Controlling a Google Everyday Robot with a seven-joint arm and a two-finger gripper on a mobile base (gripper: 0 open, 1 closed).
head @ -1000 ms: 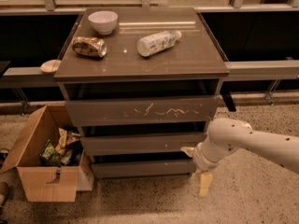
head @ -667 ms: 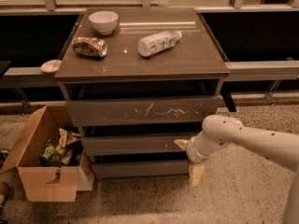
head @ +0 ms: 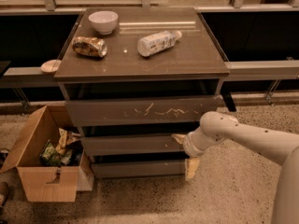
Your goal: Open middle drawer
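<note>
The wide, handleless grey-brown middle drawer sits second of three flat fronts in a dark-topped brown cabinet. A dark gap runs above it and another below. The taller top drawer over it carries long white scratches, and the plain bottom drawer is the narrowest front.

The robot's cream two-finger gripper is at the cabinet's right-hand front corner. Its jaws are spread apart. One tan finger lies against the right end of the middle drawer's front, and the other points down beside the right end of the bottom drawer. The single white arm reaches in from the right edge.

Three items rest on the cabinet top, well apart from one another:
- one white round bowl at the back left
- one crumpled brown metal can in front of the bowl
- one white plastic bottle lying on its side near the middle

One open cardboard box holding wrappers stands on the speckled floor, just beside the cabinet's left side.
</note>
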